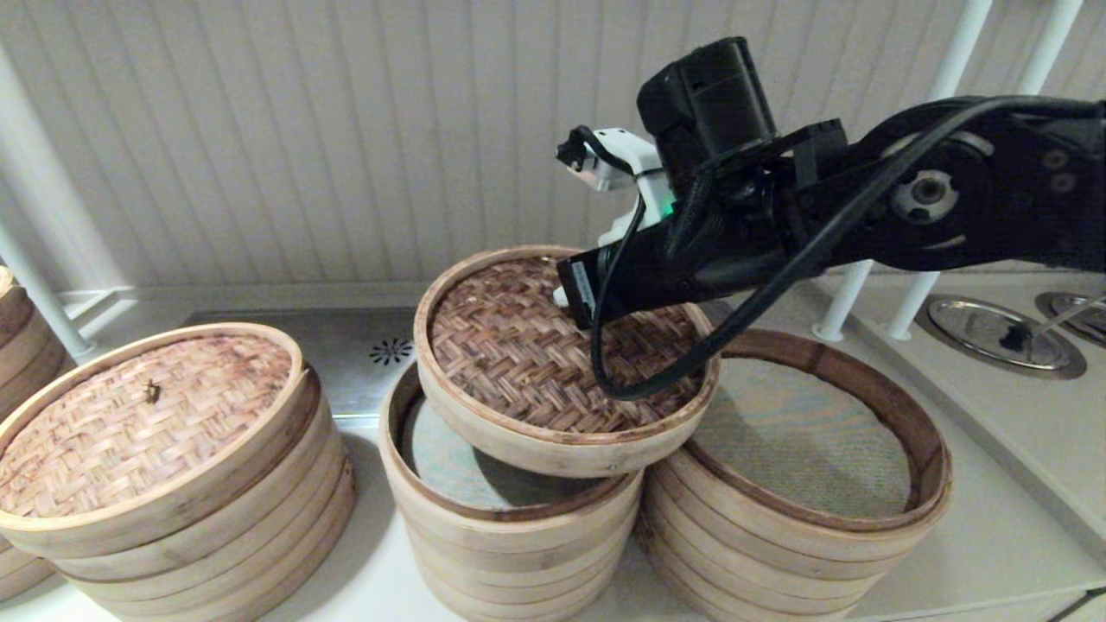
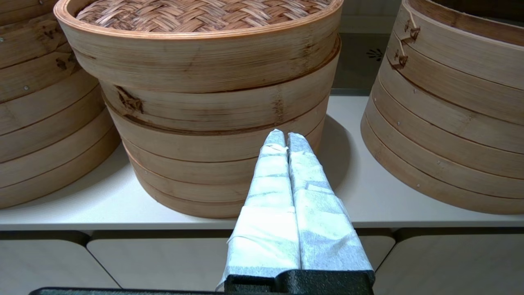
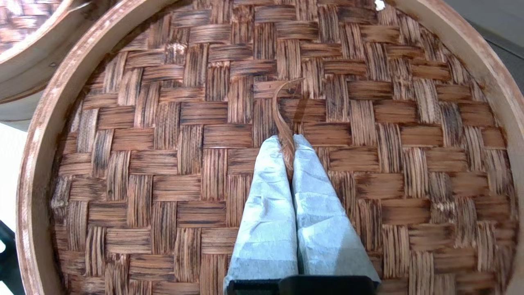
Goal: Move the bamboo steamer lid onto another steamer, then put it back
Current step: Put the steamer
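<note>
The bamboo steamer lid (image 1: 518,345), dark brown herringbone weave in a pale rim, hangs tilted above the narrow steamer (image 1: 510,536). That steamer's whitish liner (image 1: 441,458) shows under the lid's left side. The lid's right edge overlaps the wider steamer. My right gripper (image 1: 577,298) comes down onto the lid's middle. In the right wrist view the gripper (image 3: 287,141) is shut on the thin bamboo handle loop (image 3: 282,110) of the lid (image 3: 163,143). My left gripper (image 2: 286,135) is shut with nothing in it, parked low at the counter's front.
A wider steamer stack (image 1: 864,527) with grey mesh liner stands right of the narrow one. A stack with a pale tan woven lid (image 1: 138,415) stands left, also facing the left wrist (image 2: 204,102). White poles (image 1: 916,294) and steel rings (image 1: 994,333) are at the back right.
</note>
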Tool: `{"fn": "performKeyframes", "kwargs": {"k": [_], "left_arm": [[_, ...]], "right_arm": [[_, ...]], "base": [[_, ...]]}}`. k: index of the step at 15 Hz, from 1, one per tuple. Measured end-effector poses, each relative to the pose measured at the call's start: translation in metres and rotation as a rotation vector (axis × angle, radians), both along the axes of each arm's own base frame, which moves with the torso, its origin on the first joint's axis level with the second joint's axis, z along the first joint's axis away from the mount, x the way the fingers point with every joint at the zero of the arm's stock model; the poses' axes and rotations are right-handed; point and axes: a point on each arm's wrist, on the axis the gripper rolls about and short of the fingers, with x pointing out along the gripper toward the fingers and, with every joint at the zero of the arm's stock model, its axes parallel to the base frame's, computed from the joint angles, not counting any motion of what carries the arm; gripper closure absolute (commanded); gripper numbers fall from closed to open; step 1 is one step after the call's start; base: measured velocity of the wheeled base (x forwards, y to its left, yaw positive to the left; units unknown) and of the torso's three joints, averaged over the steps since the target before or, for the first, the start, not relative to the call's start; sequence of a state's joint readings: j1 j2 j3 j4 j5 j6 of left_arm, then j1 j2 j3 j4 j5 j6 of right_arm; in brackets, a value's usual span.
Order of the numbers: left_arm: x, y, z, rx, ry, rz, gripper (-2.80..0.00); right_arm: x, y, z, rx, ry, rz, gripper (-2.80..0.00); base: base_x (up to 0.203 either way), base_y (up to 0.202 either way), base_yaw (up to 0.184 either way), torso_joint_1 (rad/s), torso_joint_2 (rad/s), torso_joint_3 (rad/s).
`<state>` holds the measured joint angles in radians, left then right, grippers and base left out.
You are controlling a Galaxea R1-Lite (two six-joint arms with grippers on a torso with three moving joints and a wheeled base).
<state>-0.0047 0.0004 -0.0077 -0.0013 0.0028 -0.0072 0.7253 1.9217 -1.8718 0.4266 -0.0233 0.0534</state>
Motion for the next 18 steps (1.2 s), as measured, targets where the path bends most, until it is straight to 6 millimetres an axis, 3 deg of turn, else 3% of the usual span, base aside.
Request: {"fn": "performKeyframes", "kwargs": {"k": [12,18], "left_arm": [[0.0,0.0,0.0,0.0,0.0,0.0,0.0],[0.0,0.0,0.0,0.0,0.0,0.0,0.0]], "right_arm": [[0.015,0.015,-0.014,-0.014,0.017,0.01,0.0],[0.013,0.03,-0.021,-0.021,0.024,0.043,0.0]], "base": [[0.0,0.0,0.0,0.0,0.0,0.0],[0.0,0.0,0.0,0.0,0.0,0.0]]}}
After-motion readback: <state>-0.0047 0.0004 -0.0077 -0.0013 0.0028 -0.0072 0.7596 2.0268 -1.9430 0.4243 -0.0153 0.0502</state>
